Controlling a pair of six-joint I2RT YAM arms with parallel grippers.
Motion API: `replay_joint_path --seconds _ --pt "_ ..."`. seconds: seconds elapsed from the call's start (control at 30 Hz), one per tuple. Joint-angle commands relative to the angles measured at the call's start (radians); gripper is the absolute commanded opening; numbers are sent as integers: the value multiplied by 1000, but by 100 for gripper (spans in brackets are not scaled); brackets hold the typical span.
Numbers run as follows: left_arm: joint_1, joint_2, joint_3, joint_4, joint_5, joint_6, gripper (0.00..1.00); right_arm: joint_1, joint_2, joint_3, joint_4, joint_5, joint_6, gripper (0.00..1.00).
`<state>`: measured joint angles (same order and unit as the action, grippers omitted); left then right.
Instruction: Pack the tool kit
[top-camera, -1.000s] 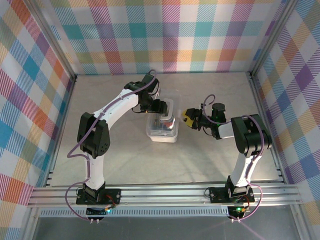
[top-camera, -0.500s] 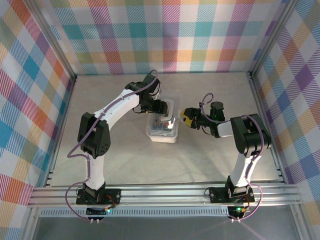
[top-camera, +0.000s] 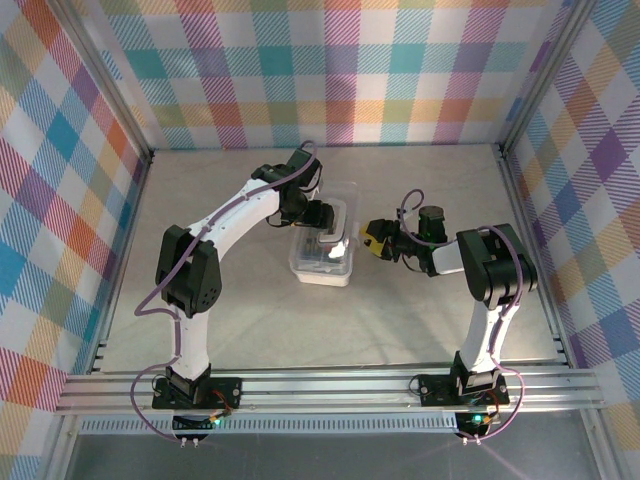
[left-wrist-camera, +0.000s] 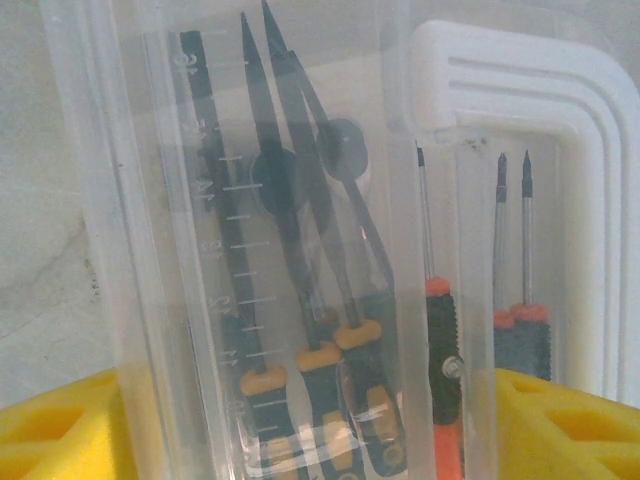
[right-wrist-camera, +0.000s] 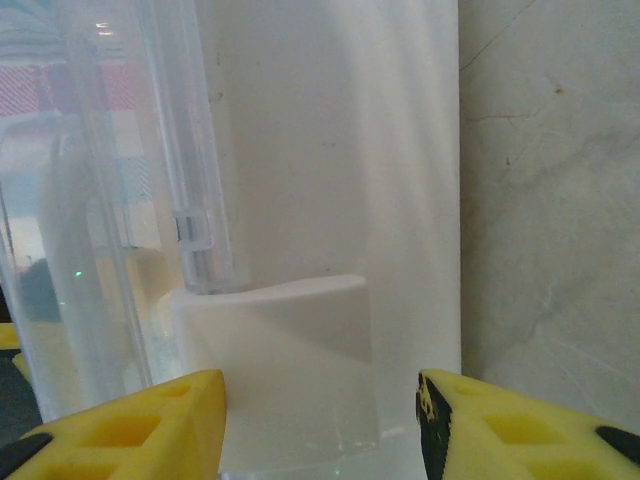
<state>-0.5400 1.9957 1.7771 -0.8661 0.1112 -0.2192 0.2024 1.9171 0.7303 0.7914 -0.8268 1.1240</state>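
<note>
I read left gripper (left-wrist-camera: 310, 425) jaws wide, astride the clear box (top-camera: 322, 266); screwdrivers (left-wrist-camera: 441, 330) lie inside; right gripper (right-wrist-camera: 320, 425) jaws wide, flanking its white tab (right-wrist-camera: 272, 355).

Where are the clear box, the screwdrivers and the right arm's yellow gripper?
clear box (top-camera: 318, 268): top external view, on its near wall.
screwdrivers (left-wrist-camera: 437, 320): left wrist view, on the black grip of one with an orange collar.
right gripper (top-camera: 372, 237): top external view, between its yellow fingertips.
</note>
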Motion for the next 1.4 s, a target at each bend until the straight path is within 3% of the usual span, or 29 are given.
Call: replay_joint_path --seconds 0.0,0.13,0.27,1.13,1.37 --pt "-1 51 -45 -84 0 -11 67 15 31 15 -52 5 -40 53" --pt "-2 49 -63 -73 -3 -18 67 11 -2 10 -109 12 -80 53" --pt "-2 46 -87 -57 1 -27 67 8 -38 31 -281 56 -165 52" --pt "-47 62 -156 52 68 -96 67 90 55 157 -327 86 -148 48" --pt "-52 22 -72 15 -74 -227 86 30 -98 174 -586 195 -281 54"
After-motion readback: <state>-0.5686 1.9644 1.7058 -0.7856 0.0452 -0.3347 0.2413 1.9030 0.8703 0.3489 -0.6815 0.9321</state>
